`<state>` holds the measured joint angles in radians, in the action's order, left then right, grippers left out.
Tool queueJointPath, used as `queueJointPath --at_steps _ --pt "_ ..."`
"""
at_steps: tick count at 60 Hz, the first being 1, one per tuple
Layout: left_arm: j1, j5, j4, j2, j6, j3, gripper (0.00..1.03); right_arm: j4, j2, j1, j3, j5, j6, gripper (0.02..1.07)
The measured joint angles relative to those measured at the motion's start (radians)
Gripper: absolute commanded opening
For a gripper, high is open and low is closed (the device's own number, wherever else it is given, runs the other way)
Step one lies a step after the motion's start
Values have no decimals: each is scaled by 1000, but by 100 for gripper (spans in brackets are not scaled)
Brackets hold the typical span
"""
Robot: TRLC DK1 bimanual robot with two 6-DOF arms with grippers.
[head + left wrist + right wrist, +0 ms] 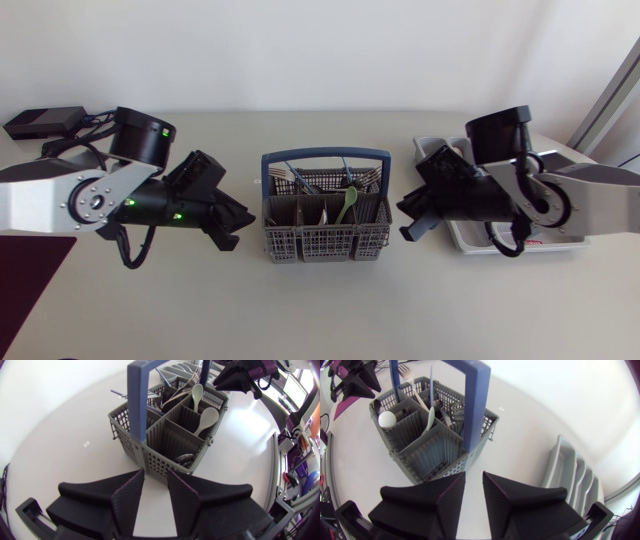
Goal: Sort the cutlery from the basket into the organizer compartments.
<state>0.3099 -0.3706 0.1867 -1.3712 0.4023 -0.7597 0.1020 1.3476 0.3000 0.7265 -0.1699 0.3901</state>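
1. The grey cutlery basket (325, 243), with a blue handle (325, 158), stands mid-bench (320, 310) between the two arms.
2. Forks (290, 176) and a pale green spoon (347, 204) stand in its compartments.
3. The left gripper (232, 222) is near the basket's left wall, its fingers narrowly apart and holding nothing.
4. The right gripper (412, 222) faces the opposite wall, its fingers narrowly parted and empty.
5. The grey organizer (430, 147) lies partly under the right arm.
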Motion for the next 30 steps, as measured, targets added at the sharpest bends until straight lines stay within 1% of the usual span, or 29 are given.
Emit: queueJointPath --at_steps 4,8,10,14,17,27,30 --pt "-2 0 1 45 6 15 43 38 -56 2 -3 11 0 54" --pt "-1 0 11 79 14 26 43 78 -108 6 -5 17 -1 54" --pt "-1 0 20 96 16 28 45 95 -130 8 -8 19 -4 55" --pt "-1 0 34 122 18 30 46 131 -167 16 -11 22 -9 60" --pt "-1 0 45 145 18 34 46 151 -190 23 -16 25 -16 62" --pt "5 0 82 207 18 35 46 208 -258 85 -35 82 -43 68" --pt "10 0 92 215 18 35 46 219 -269 107 -35 101 -50 68"
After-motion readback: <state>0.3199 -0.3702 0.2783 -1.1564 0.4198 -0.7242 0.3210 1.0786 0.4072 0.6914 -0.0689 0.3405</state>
